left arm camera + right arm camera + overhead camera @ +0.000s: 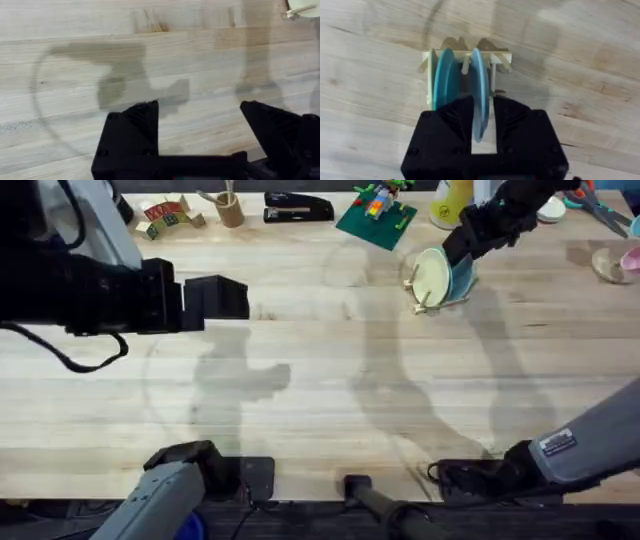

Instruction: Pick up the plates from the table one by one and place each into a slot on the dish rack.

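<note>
The right gripper (482, 117) has let go of the light blue plate (479, 87), standing upright between the dish rack (465, 60) pegs (its fingers are opening), while the left gripper (200, 130) hangs spread, well apart.

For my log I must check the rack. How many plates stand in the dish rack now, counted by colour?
cream plate: 1
teal plate: 1
light blue plate: 1
Total: 3 plates, all standing upright in the dish rack.
</note>
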